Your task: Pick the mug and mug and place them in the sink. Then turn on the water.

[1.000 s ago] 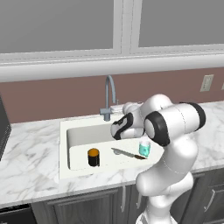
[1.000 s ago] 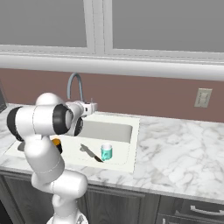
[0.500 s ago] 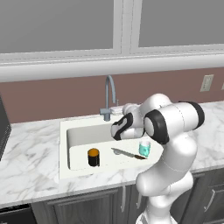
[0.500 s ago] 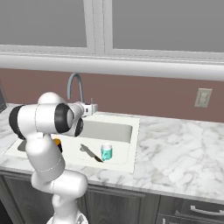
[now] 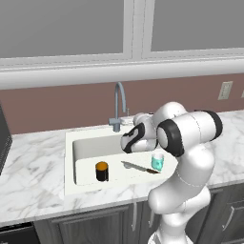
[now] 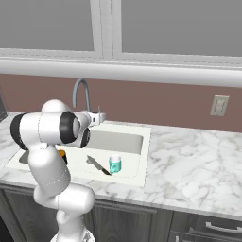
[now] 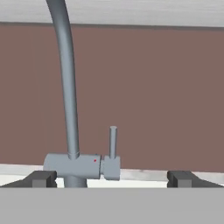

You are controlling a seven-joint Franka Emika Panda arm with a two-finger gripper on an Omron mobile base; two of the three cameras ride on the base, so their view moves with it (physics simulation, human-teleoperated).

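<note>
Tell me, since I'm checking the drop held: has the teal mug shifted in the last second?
No. The teal mug sits in the sink beside the knife, as before.

Glossy white rounded arm segments, black joint bands (bulbous elbow), dark-tipped claw (image 7: 112, 178)

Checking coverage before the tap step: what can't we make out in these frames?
- Black mug: in the right base view the arm covers part of it.
- Gripper: open in the hand view; whether it touches the lever is unclear.
- Faucet spout tip: cut off by the hand view's top edge.
- Sink front right corner, left base view: behind the arm near the teal mug.
</note>
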